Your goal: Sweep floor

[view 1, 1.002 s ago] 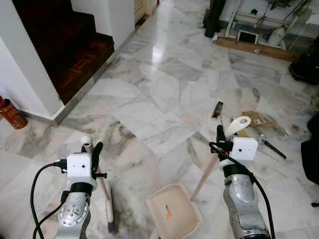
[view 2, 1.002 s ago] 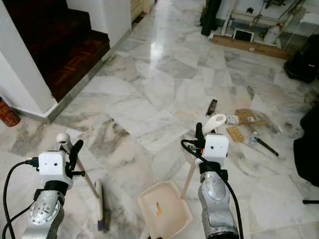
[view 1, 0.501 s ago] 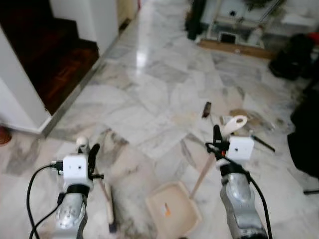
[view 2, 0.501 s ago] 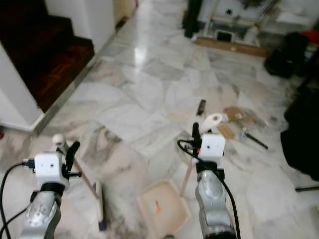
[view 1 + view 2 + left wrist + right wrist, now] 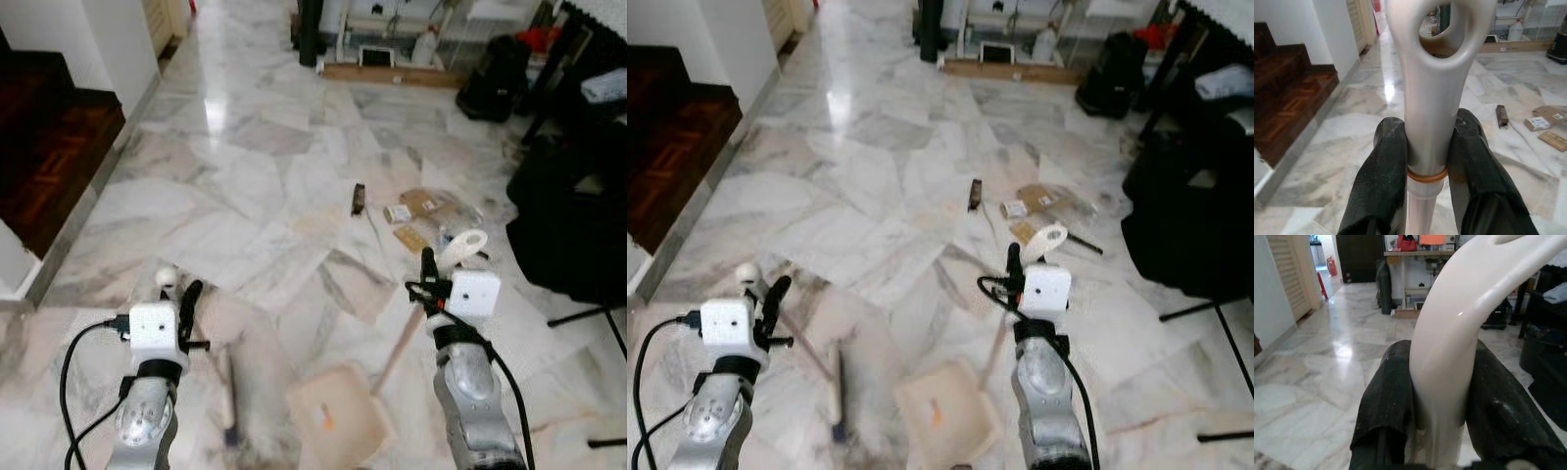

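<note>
At about 7 o'clock in the head views, the left pincer [image 5: 1427, 161] is clamped tight on the broom handle [image 5: 1426, 93], and the brush head [image 5: 228, 397] rests on the marble floor [image 5: 245, 186] just beside it. At 6 o'clock the cream dustpan [image 5: 338, 419] lies on the floor with a small orange scrap [image 5: 327, 418] inside. At 5 o'clock the right pincer [image 5: 1442, 396] squeezes the dustpan handle [image 5: 1454, 323], with cardboard litter [image 5: 423, 208] at 1 o'clock beyond it.

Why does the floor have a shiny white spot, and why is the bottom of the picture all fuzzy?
Left eye view: glare shines off the polished marble floor; the dustpan and broom head are smeared by motion blur. Left wrist view: the broom handle and black fingers are sharp, the far room slightly soft.
</note>
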### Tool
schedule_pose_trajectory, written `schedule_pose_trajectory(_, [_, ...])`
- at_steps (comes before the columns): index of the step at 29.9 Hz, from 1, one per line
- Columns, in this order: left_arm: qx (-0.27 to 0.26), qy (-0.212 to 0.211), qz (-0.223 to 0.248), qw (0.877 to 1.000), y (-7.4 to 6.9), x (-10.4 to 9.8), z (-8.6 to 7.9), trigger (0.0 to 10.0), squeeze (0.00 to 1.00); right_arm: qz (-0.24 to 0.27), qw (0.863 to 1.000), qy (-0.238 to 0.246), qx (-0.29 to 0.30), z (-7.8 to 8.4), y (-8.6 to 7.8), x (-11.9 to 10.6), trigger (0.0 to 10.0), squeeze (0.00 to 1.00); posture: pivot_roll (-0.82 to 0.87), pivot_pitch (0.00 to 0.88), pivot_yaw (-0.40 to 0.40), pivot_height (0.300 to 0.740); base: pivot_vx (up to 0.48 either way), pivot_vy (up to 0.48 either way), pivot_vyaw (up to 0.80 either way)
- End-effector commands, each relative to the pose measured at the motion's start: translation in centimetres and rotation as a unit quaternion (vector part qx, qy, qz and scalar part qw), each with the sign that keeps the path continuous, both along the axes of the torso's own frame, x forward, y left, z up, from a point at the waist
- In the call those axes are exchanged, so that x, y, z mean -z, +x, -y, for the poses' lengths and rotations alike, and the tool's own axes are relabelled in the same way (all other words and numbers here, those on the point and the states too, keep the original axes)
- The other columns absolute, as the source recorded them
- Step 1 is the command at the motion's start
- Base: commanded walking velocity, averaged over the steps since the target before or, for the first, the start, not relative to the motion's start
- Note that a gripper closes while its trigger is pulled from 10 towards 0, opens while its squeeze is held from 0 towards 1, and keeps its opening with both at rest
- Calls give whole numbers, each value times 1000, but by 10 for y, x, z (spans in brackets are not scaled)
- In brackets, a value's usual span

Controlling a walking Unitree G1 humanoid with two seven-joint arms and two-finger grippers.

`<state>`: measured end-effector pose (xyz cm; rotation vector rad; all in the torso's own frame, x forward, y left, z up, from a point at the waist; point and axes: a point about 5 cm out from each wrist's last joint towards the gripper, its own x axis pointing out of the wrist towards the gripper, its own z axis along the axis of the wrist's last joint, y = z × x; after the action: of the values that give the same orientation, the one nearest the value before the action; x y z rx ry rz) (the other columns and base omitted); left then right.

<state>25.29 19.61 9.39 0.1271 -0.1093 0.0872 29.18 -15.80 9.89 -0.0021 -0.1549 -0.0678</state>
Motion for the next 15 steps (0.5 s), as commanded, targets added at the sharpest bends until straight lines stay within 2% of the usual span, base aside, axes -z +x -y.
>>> schedule_pose_trajectory(1, [-4, 1, 7, 1000, 0, -3, -1, 10000, 0, 20, 1000, -11, 4, 6, 1, -9, 10000, 0, 12, 137, -43, 740, 0, 0, 0])
schedule_pose_trajectory(15, [-11, 3, 1, 1000, -1, -1, -2, 10000, 0, 23, 1000, -15, -2, 4, 1, -10, 10000, 0, 8, 149, -46, 740, 0, 0, 0])
